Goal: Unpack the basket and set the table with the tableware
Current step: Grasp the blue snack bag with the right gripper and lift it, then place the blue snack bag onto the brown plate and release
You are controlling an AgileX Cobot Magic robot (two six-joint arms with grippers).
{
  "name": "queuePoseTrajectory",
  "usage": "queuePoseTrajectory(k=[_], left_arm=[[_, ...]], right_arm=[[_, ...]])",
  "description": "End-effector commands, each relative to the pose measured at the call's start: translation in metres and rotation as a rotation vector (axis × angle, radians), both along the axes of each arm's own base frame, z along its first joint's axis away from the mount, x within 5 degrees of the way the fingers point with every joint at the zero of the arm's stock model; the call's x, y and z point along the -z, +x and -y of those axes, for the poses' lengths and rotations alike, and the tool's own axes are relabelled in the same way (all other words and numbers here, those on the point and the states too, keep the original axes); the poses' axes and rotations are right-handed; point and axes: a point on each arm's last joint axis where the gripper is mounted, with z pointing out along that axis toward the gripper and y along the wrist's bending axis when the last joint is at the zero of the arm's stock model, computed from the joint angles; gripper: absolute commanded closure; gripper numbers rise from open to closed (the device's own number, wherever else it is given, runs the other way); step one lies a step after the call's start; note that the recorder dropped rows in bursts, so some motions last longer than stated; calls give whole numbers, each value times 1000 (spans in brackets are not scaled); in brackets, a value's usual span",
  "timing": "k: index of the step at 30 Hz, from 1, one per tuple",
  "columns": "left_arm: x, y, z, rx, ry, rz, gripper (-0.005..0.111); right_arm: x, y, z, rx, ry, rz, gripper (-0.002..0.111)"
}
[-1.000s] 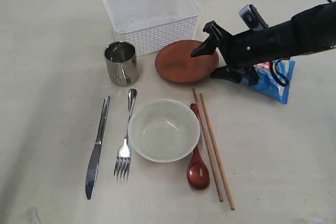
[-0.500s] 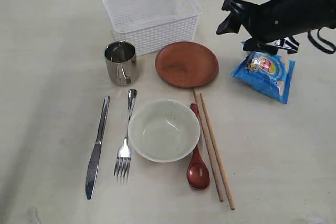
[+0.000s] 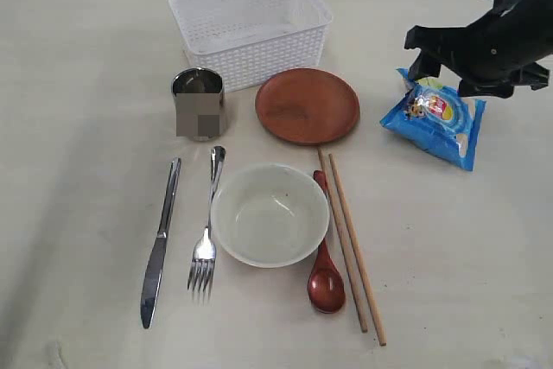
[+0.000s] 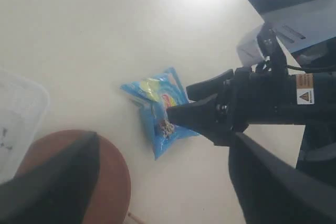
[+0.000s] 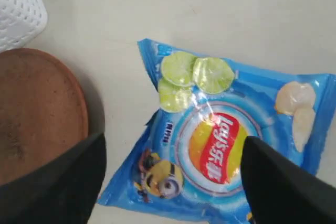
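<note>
The white basket (image 3: 251,28) stands empty at the back of the table (image 3: 78,49). In front of it lie the tableware: steel cup (image 3: 200,103), brown plate (image 3: 307,105), cream bowl (image 3: 270,213), knife (image 3: 160,244), fork (image 3: 207,231), wooden spoon (image 3: 325,265) and two chopsticks (image 3: 352,244). My right gripper (image 3: 416,54) hangs open and empty over the blue chip bag (image 5: 210,140), with the plate (image 5: 37,108) off to one side. My left gripper (image 4: 163,192) is open and empty, high above the plate (image 4: 113,182), out of the exterior view.
The chip bag (image 3: 436,118) lies on the table to the right of the plate. In the left wrist view the right arm (image 4: 252,103) reaches over the bag (image 4: 157,111), with the basket's corner (image 4: 16,114) at the edge.
My right gripper has drawn back from over the plate, up and to the right, and now hangs over the chip bag. It stayed open. The tableware has not moved.
</note>
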Motion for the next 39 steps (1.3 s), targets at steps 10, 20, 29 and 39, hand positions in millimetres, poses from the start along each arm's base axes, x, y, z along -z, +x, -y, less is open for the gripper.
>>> queuePoseTrajectory(k=[10, 20, 29, 39], left_arm=[[-3, -2, -1, 9, 12, 13, 42], [-3, -2, -1, 13, 14, 19, 42], [-3, -2, -1, 15, 15, 21, 42], [-3, -2, -1, 15, 15, 21, 42]], right_arm=[[40, 30, -4, -3, -94, -108, 40], [50, 28, -4, -3, -96, -165, 95], [7, 17, -9, -46, -92, -108, 109], [-29, 8, -88, -300, -98, 31, 109]])
